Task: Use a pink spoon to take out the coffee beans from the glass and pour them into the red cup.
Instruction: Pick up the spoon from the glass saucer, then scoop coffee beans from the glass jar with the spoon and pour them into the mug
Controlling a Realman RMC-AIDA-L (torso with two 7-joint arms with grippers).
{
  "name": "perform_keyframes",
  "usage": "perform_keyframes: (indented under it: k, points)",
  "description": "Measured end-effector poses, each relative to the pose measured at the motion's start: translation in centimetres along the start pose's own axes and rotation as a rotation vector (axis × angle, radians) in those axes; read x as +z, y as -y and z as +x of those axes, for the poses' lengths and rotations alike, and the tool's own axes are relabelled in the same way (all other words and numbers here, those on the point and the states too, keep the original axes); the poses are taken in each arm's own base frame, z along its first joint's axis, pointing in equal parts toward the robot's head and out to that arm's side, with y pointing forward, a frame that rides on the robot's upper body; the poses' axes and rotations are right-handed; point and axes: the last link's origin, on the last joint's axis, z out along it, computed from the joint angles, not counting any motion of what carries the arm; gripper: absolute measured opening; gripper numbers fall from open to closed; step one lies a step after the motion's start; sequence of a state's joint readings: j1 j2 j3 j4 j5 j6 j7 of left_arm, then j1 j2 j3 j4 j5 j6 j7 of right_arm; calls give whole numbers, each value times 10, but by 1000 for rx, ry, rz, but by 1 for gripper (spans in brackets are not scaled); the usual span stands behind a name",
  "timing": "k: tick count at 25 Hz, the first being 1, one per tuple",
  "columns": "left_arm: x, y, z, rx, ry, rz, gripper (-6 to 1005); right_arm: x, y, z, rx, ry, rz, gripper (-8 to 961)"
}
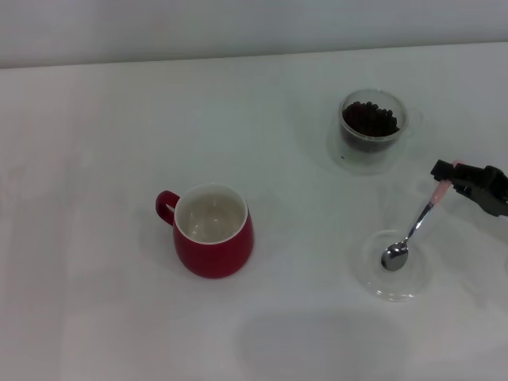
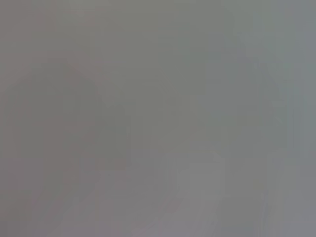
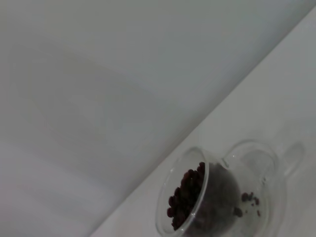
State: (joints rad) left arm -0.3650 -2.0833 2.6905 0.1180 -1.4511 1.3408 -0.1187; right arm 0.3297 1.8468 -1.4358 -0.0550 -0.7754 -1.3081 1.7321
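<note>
The red cup (image 1: 213, 232) stands on the white table left of centre, its white inside empty, handle to the left. The glass (image 1: 372, 129) with dark coffee beans (image 1: 370, 118) stands at the back right; it also shows in the right wrist view (image 3: 217, 197) with the beans (image 3: 187, 197). My right gripper (image 1: 450, 176) at the right edge is shut on the pink handle of the pink spoon (image 1: 414, 230). The spoon slants down, its silver bowl over a flat clear dish (image 1: 394, 264). The left gripper is out of view.
The flat clear dish lies in front of the glass near the right front of the table. The table's far edge meets a pale wall behind. The left wrist view shows only a blank grey surface.
</note>
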Motion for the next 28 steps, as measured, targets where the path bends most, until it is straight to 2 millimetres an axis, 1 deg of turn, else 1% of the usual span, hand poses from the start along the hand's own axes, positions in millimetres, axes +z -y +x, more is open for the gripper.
perform_keyframes:
  k: [7,10,15,16,17,18,21,23,26,28]
  points:
    - [0,0,0,-3,0,-1,889,-2,-5,-9,2,22,-34,151]
    - [0,-1,0,-4,1,-3,889,-2,-9,-16,-7,55,-57,150]
    - [-1,0,0,-5,1,3,889,-4,-29,-38,-70,132,-166,152]
    - [-1,1,0,-5,2,4,889,-3,-35,-44,-93,151,-192,153]
    - [-1,1,0,-5,2,4,889,-1,-47,-57,-150,191,-244,153]
    - [-1,1,-1,-5,3,4,889,-1,-47,-57,-150,191,-244,153]
    - [-1,1,-1,-5,8,4,890,8,-65,-72,-240,241,-303,155]
    - [-1,1,-2,-5,10,2,890,18,-77,-81,-303,264,-332,156]
    - [-3,1,-2,-5,13,4,889,30,-89,-89,-380,278,-351,157]
    - [-3,1,-3,-7,14,6,889,38,-93,-94,-440,285,-345,158]
